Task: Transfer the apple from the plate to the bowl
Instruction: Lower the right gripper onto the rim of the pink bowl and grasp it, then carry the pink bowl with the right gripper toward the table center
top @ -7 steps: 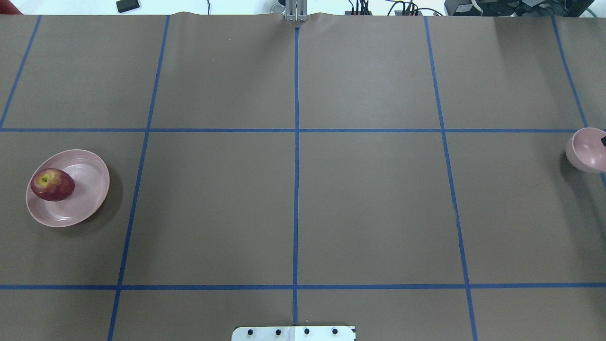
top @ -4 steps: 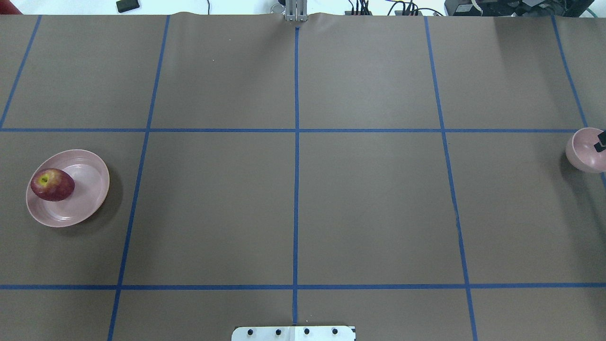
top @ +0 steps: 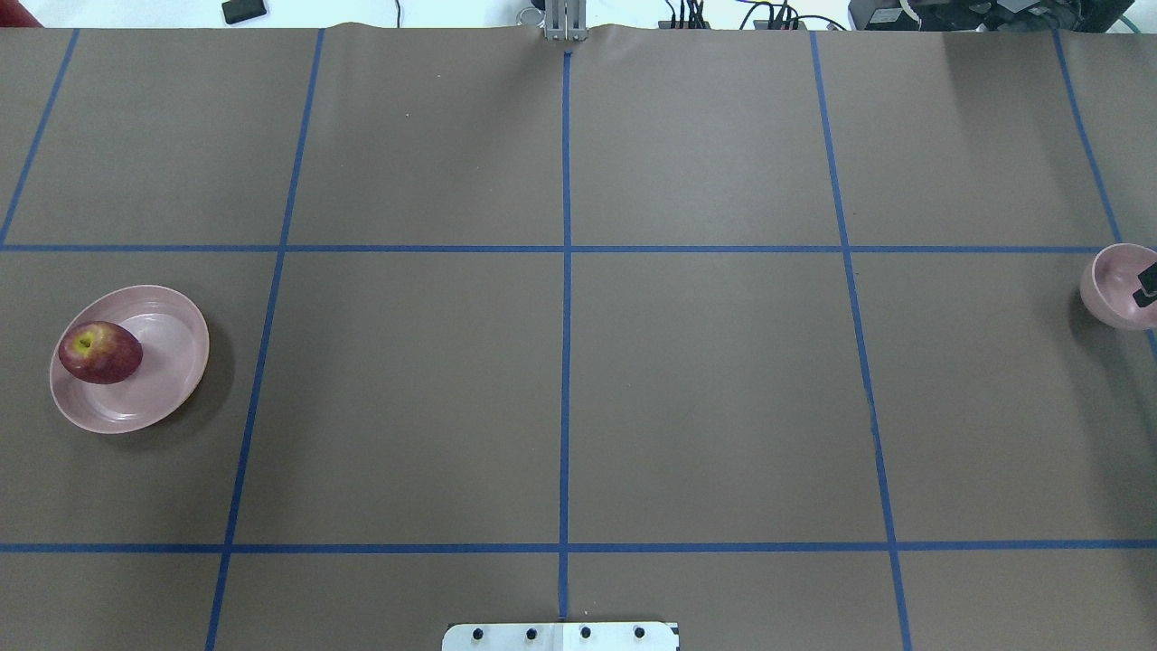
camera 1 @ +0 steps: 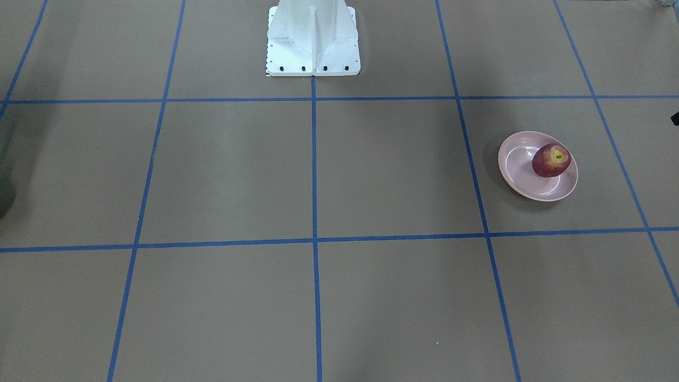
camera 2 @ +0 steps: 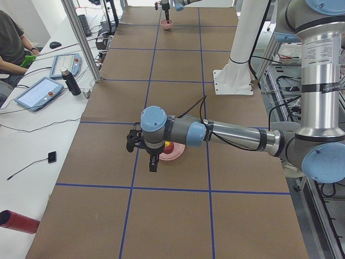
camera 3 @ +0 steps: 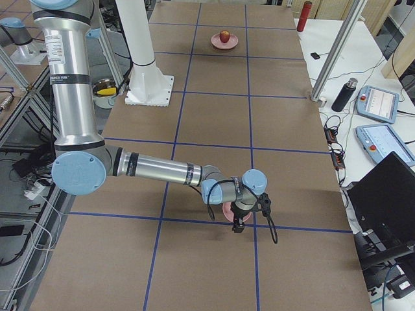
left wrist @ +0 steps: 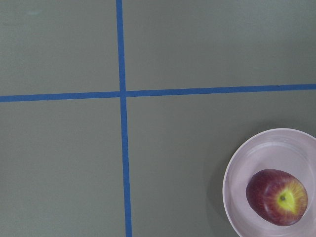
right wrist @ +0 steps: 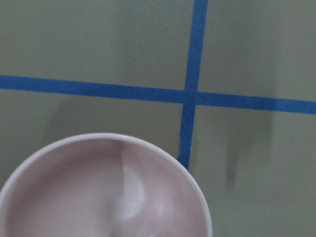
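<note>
The dark red apple (top: 99,353) is sitting on the shallow pink plate (top: 172,362) by the counter's (top: 407,407) left edge, left claw (camera 2: 153,165) hanging near; at the far right edge, right claw (camera 3: 237,226) is hovering over the deep pink bowl (top: 1107,287) (grips unreadable).

No legible text, labels, numbers or signs anywhere.

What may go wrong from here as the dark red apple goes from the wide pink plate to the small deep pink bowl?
The dark red apple lies near the rim of the wide pink plate; a skewed grasp may roll it off.
The small deep pink bowl stands at the opposite end of the brown table, so the carry is long.
The right gripper hangs over the bowl and may block the drop.
</note>
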You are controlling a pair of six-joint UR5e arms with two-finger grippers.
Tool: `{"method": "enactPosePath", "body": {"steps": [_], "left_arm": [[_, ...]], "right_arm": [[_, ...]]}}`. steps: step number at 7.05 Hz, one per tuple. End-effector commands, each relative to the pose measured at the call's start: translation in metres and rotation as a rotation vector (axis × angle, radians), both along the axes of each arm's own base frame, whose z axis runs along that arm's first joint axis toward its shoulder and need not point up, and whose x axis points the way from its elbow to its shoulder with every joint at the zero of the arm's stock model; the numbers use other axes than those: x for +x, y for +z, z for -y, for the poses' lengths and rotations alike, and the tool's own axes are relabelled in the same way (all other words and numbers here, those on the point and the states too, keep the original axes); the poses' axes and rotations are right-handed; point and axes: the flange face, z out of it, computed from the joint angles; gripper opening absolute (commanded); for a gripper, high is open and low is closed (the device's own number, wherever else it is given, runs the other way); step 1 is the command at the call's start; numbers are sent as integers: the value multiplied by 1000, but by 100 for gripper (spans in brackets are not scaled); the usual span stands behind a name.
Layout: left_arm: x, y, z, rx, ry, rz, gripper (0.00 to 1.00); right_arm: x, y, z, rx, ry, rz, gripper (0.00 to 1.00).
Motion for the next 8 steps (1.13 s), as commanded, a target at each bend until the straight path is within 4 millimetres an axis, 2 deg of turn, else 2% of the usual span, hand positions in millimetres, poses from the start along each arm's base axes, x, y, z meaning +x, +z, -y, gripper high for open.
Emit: {"method": "enactPosePath", "body": {"steps": [1,3,4,5,6,7,8], "left_arm": [[0,0,0,-3,-2,-1,98],[0,0,0,-11,-9,-1,98],[0,-1,0,-9,-9,-2,98],[0,-1,0,-11,-10,-2,98],[0,-1,0,-11,-10,-2,98],[0,-1,0,-11,-10,-2,98],[0,-1,0,-11,-10,-2,98]], "right_arm": [[0,4,-1,-9,-2,-4,0],[0,-3,0,11,-3,-5,0],[-2,-19,6,44,-2,3,0],[-4,-59,14,119,-1,28,0],[-6,-109,19,206,0,60,0],[-20,-161,17,236,21,121,0],[-60,-214,9,232,38,172,0]]}}
